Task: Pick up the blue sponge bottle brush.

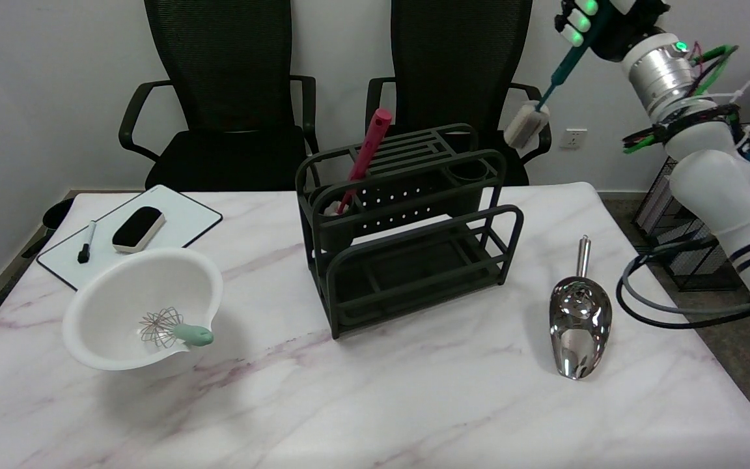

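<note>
Right hand [599,23] grips the bottle brush [547,91] in the air, up past the rack's right end.

On the marble table [375,391] a dark dish rack [407,228] stands in the middle with a pink brush [365,156] leaning in its left cup; a steel scoop [578,322] lies to its right, and a white bowl [114,286] holding a small whisk [173,329] sits to the left, near a whiteboard [173,218] with an eraser [138,228] and a marker [86,242]. Two black chairs [219,98] stand behind. The brush's teal handle slants down-left from the closed fingers, its pale sponge head hanging clear above the rack's right edge, touching nothing.
</note>
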Controlling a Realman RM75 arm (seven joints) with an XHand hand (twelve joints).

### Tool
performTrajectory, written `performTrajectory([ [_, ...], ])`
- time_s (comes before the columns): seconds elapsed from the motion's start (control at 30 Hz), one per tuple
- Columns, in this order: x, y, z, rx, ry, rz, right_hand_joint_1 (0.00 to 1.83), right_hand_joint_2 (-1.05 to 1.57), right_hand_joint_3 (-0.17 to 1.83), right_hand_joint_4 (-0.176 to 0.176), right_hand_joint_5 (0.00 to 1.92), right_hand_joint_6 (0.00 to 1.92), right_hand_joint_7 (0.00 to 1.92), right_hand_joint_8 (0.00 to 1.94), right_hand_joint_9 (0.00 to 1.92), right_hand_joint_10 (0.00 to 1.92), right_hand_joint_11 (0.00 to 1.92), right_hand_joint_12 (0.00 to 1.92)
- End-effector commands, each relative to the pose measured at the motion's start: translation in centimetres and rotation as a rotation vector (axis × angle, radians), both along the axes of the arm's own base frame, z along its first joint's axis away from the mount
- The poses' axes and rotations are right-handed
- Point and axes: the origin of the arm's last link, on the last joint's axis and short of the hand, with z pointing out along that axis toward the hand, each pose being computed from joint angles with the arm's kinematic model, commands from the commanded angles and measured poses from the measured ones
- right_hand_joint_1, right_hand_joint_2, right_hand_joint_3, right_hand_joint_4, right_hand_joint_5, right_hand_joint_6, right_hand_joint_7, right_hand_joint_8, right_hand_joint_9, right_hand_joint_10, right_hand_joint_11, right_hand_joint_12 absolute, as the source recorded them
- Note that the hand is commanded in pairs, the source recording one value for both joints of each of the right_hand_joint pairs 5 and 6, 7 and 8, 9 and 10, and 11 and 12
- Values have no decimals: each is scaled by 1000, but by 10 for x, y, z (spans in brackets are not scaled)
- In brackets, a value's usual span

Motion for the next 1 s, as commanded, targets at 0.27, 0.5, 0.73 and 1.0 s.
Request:
performTrajectory([
  [0.27,-39,111,25,-130,45,-1,984,1571,647,0,1920,1920,1920,1920,1920,1920,1920,1920],
  [0.5,-64,165,12,-196,72,-13,986,1571,721,0,1920,1920,1920,1920,1920,1920,1920,1920],
  [0.73,-88,190,-34,-181,77,38,989,1571,793,0,1920,1920,1920,1920,1920,1920,1920,1920],
  [1.0,-117,195,-96,-71,37,104,990,1571,862,0,1920,1920,1920,1920,1920,1920,1920,1920],
])
